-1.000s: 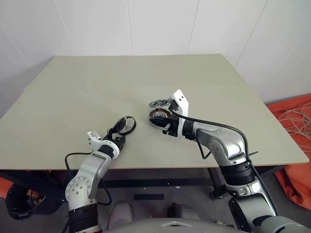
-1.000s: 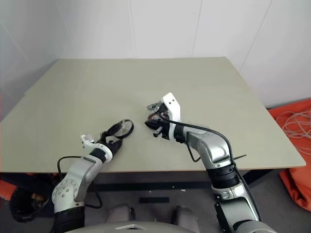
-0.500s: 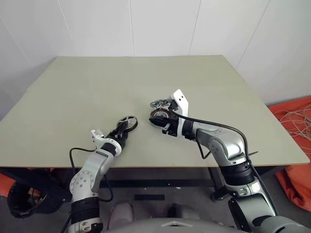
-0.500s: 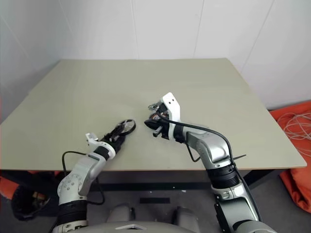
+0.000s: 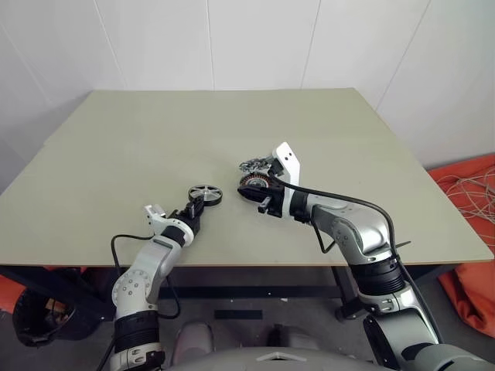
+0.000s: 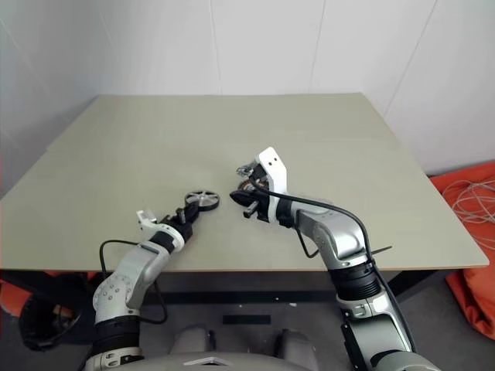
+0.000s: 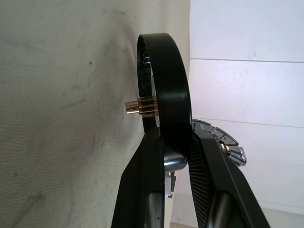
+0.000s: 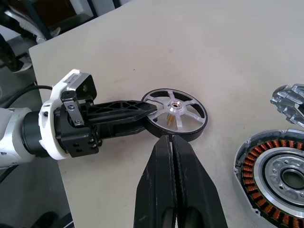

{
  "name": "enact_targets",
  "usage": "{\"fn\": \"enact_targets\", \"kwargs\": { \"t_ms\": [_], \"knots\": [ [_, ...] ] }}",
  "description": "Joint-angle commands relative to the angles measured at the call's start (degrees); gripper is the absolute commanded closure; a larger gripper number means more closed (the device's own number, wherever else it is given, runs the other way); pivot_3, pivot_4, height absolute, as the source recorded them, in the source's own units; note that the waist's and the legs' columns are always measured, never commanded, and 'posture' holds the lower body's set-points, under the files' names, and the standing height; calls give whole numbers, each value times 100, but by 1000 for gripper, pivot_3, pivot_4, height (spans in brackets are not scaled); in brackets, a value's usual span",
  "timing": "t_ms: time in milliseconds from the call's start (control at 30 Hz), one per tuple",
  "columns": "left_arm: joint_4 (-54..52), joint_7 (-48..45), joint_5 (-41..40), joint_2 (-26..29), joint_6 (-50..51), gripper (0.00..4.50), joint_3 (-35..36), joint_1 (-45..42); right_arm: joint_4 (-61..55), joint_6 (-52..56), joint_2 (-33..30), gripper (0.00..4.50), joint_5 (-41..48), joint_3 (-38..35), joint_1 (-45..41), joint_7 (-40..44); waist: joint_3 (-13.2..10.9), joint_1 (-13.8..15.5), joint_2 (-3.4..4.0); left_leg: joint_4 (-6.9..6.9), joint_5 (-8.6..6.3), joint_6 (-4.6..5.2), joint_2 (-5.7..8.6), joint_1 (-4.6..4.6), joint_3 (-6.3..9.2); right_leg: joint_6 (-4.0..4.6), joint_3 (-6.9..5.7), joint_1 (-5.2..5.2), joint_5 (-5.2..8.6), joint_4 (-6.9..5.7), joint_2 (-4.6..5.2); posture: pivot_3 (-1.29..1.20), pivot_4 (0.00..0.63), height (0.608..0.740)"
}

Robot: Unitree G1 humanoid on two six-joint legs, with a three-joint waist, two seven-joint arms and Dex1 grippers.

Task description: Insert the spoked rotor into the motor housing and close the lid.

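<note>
Where left gripper (image 8: 142, 111) clamps, spoked rotor (image 8: 175, 113): black rim, silver spokes, brass hub.

Motor housing (image 8: 280, 178) cut off at right wrist frame edge, lid (image 8: 290, 102) likewise cropped, rotor (image 7: 164, 102) seen face-on, spokes visible

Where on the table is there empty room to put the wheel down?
The table is bare along its far edge and its whole left side. The right side past the right gripper is bare too. It is crowded in the near middle, where the spoked rotor, the motor housing and the lid sit close together.
</note>
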State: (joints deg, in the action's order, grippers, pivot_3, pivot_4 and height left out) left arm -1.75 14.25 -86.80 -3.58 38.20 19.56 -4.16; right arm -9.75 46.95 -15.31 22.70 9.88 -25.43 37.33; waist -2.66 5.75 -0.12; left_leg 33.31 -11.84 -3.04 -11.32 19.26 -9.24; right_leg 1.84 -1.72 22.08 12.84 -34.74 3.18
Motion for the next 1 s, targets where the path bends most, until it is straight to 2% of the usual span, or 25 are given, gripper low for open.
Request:
{"fn": "enact_targets", "kwargs": {
  "t_ms": [33, 233, 567, 1000],
  "knots": [
    [-610, -61, -290, 57, 244, 4118, -138, 88, -274, -31, -10, 4500, 115, -38, -60, 11, -2, -1, -3, 0, 0, 1, 0, 5, 2, 0, 0, 5, 0, 0, 0, 0, 0, 740],
    [-1122, -246, -766, 309, 693, 4118, -484, 83, -365, 194, -132, 4500, 315, -102, 16, 145, -2, -1, -3, 0, -3, 5, 4, 48, 15, 4, -7, 34, 0, 0, -1, 0, 0, 740],
    [-728, -505, -1155, 625, 1078, 4118, -941, -307, -923, 984, -650, 4500, 968, -269, 556, 382, -3, 7, -4, 3, -3, 6, 6, 32, 15, 2, -5, 17, 0, 0, -1, 0, 0, 740],
    [1091, -1565, -80, 536, 1327, 4118, -1137, -1282, -1176, 1110, -663, 4500, 1162, -402, 751, 39, -2, 35, -3, 4, -2, 4, 12, 36, 39, -10, -5, 17, -7, 2, 3, 0, 0, 740]
  ]
}}
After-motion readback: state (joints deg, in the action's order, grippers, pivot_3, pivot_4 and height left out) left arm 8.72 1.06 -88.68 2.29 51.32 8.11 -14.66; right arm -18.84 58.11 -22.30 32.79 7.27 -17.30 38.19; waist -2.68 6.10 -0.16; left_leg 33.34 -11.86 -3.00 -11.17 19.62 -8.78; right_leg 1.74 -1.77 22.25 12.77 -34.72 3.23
